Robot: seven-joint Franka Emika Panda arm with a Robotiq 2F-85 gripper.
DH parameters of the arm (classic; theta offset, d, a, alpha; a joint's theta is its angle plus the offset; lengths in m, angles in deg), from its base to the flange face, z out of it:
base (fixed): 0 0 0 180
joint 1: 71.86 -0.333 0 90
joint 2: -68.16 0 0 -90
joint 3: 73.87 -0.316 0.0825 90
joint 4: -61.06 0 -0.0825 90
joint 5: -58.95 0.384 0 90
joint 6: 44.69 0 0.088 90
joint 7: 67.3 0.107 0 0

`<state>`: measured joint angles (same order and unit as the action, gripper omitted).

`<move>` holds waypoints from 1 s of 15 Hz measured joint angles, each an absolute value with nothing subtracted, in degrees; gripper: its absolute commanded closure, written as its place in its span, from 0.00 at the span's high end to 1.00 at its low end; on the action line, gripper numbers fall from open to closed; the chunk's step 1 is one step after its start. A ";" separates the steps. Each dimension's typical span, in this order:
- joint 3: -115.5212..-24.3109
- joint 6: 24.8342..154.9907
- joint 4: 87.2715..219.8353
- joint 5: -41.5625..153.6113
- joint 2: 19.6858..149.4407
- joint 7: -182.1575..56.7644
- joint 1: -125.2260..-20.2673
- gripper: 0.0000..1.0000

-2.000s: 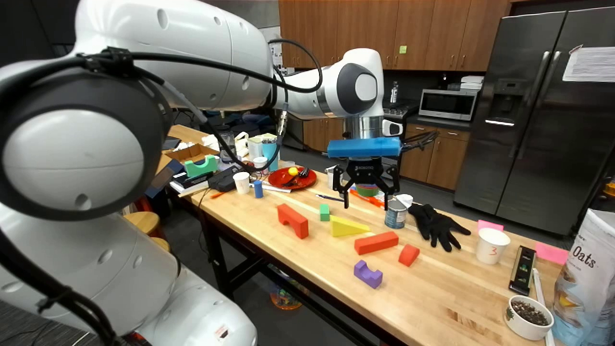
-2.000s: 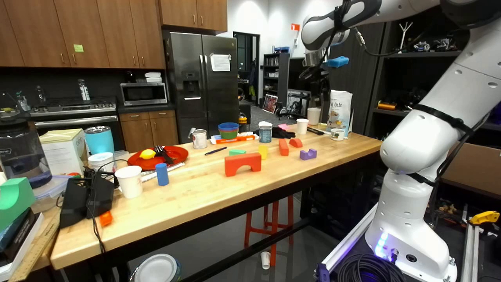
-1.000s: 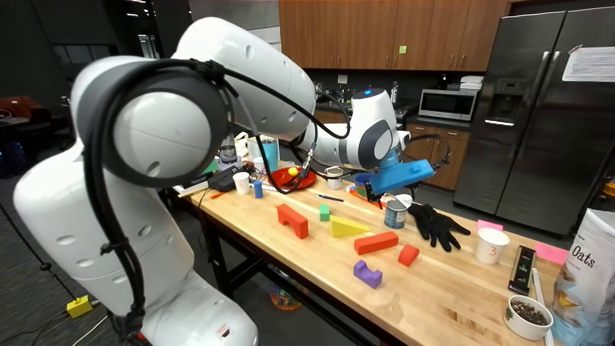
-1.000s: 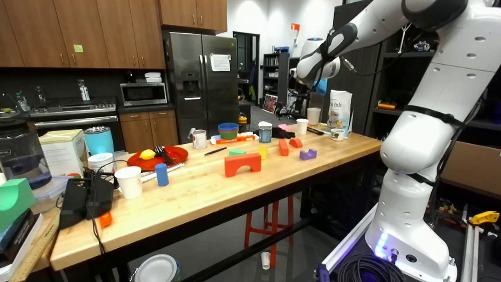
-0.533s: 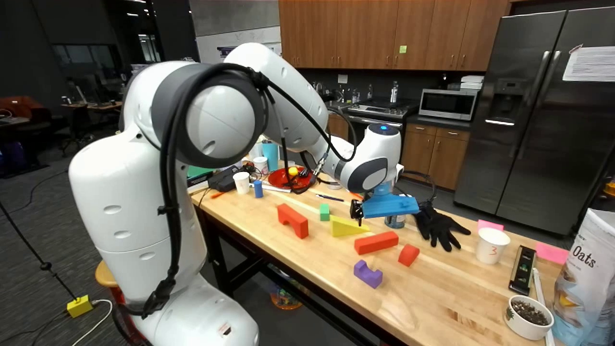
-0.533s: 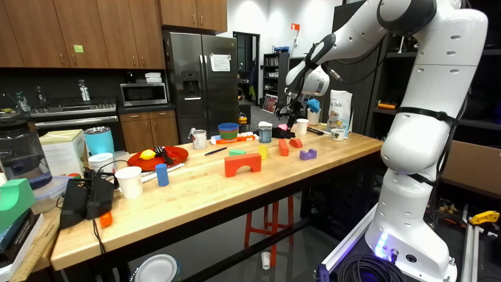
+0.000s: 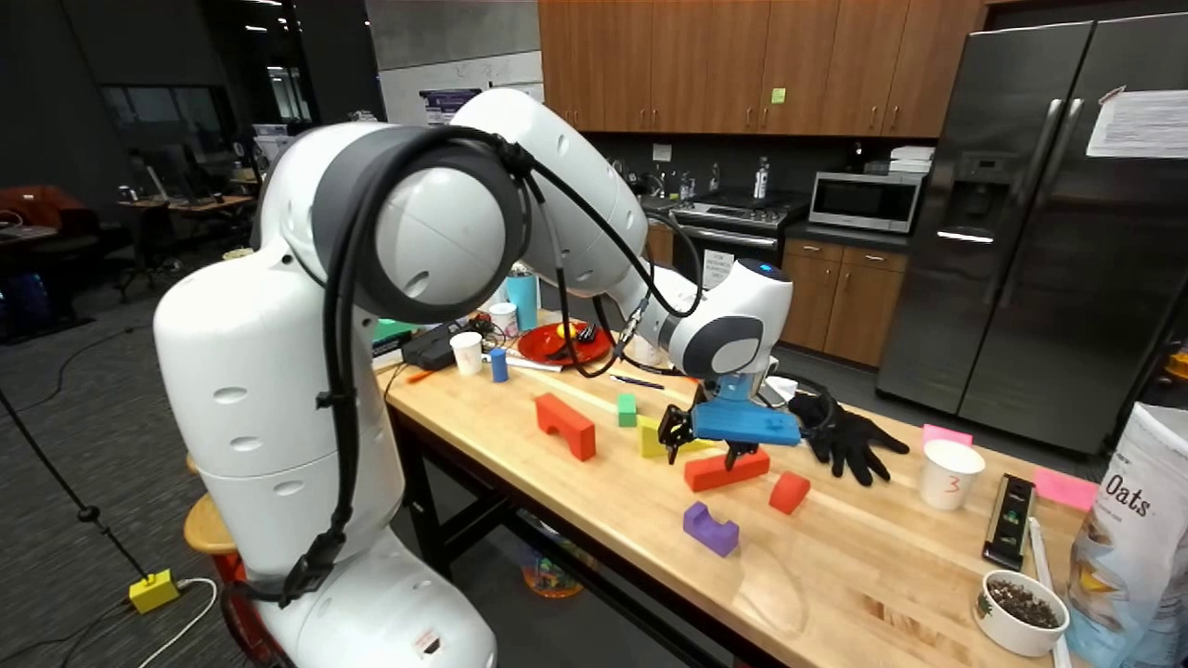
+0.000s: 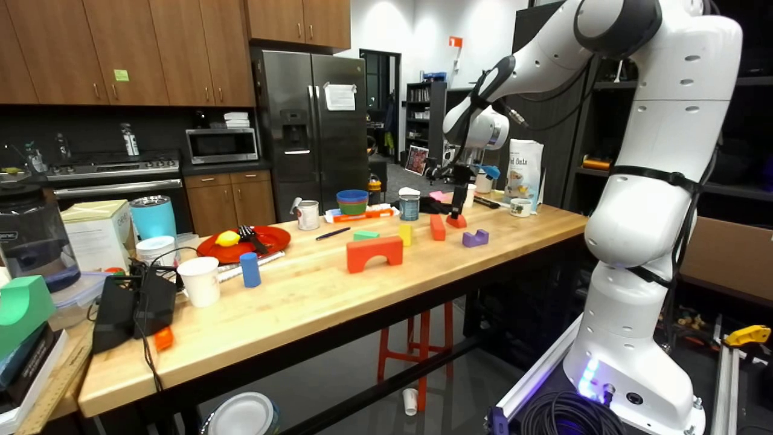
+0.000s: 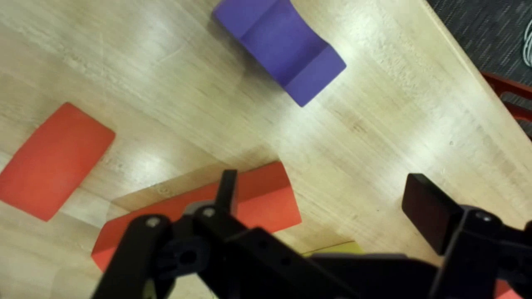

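Observation:
My gripper [image 9: 322,203] is open and empty, its two fingers wide apart. In an exterior view the gripper [image 7: 702,458] hangs low over the table at the long red block [image 7: 733,475]. In the wrist view one finger overlaps the long red block [image 9: 268,199]; contact cannot be told. The other finger is over bare wood. The yellow wedge [image 9: 343,248] is mostly hidden behind the gripper. The purple notched block [image 9: 286,45] and the short curved red block [image 9: 58,162] lie farther off. The red arch block [image 8: 374,252] and green block [image 7: 627,410] stand apart.
A metal can [image 8: 409,206] and black glove [image 7: 840,436] lie behind the blocks. A red plate [image 8: 275,238], paper cup [image 8: 200,281] and blue cylinder [image 8: 250,269] stand toward one end. A numbered cup [image 7: 949,475], level [image 7: 1009,520] and oats bag [image 7: 1128,520] stand toward the other.
The arm has folded lower, and the gripper has come down from high above the table to the long red block. It was tilted on the way. The blocks have not moved.

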<state>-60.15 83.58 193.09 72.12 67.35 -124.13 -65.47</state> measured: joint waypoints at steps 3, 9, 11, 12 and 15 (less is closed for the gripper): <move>-60.23 81.67 192.87 71.82 67.35 -121.93 -64.99 1.00; -60.26 80.18 190.98 61.34 67.24 -115.05 -64.46 1.00; -60.30 79.25 190.20 53.72 67.03 -111.18 -64.45 1.00; -60.30 78.91 189.97 52.54 66.96 -110.55 -64.45 1.00; -60.32 78.71 189.84 52.10 66.91 -110.47 -64.40 1.00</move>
